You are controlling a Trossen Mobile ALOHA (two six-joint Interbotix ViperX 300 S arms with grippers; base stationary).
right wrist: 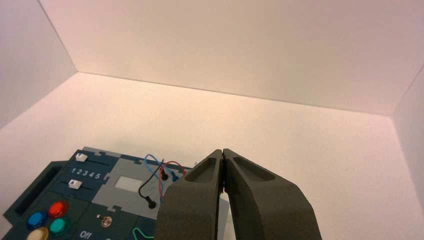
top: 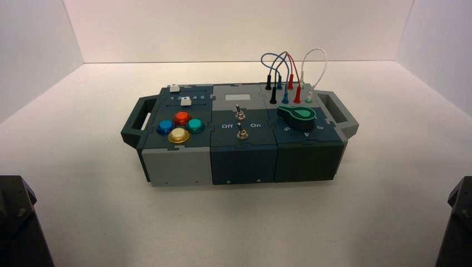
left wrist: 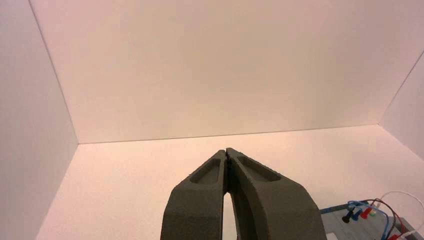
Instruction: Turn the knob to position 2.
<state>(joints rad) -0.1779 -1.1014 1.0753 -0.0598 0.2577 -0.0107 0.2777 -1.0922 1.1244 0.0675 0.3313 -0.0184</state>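
Teardrop green knob (top: 300,115) on box's right end; right hand (right wrist: 222,152) nearer, pressed together; left hand (left wrist: 226,151) likewise, parked.

The small teardrop-shaped rotary knob (top: 298,115), dark green in body with a brighter green top face, sits on the box's right-hand module, in front of the plugged wires, its pointed lobe aimed toward the box's middle.
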